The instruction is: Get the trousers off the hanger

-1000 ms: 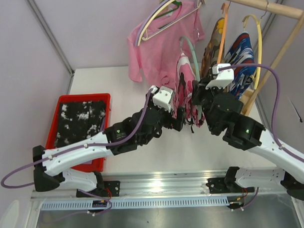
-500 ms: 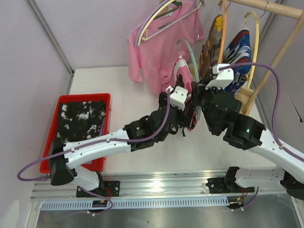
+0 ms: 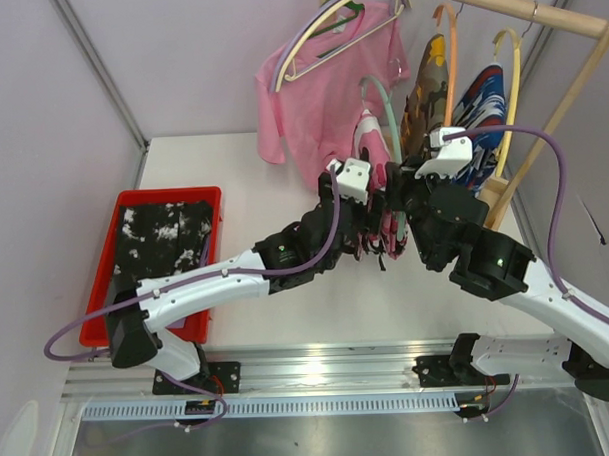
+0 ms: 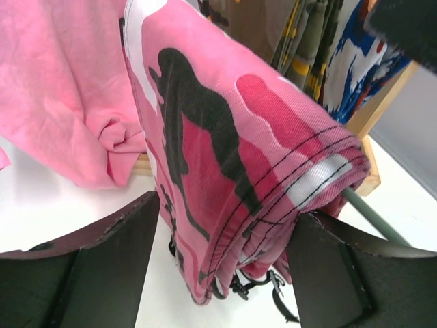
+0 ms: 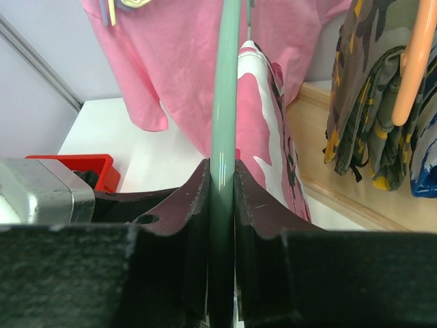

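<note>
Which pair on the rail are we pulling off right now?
Start at the wooden rail at the back right. Right of the plain pink T-shirt, the trousers hang on the mint-green hanger the right gripper clamps. They alone are pink-and-black camouflage; the neighbouring pairs are yellow-olive camouflage and blue print.

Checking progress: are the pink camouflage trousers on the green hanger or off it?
On. The pink camouflage trousers hang folded over the green hanger, whose rod the right claw clamps.
</note>
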Robot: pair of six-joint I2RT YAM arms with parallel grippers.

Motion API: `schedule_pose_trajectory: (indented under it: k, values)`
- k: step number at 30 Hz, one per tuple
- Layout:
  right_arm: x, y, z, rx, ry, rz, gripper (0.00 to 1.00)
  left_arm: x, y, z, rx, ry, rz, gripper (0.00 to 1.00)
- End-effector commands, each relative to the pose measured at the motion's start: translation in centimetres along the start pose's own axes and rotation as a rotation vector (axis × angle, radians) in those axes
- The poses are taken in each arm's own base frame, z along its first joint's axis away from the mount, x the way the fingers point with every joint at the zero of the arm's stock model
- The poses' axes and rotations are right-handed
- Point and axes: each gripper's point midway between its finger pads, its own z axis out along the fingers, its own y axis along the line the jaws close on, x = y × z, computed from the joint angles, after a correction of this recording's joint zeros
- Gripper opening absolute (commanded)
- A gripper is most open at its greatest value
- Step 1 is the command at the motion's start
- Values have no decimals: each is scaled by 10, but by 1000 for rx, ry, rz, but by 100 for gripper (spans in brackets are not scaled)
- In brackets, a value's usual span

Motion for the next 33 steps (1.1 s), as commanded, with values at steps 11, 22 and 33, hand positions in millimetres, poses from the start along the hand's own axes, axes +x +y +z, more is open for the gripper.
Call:
schedule_pose_trajectory:
  k: [11,22,33]
  values:
    - [-84,-1,-15,-35,-193,271,0,-5,0,21,-85,-53,-79,71]
    - [-84,0,-17,-51,-197,283,0,-15,16,36,-109,-102,-105,34]
    - [-62,-5,-12,-14,-168,255,0,-65,3,24,-10,-195,-191,0]
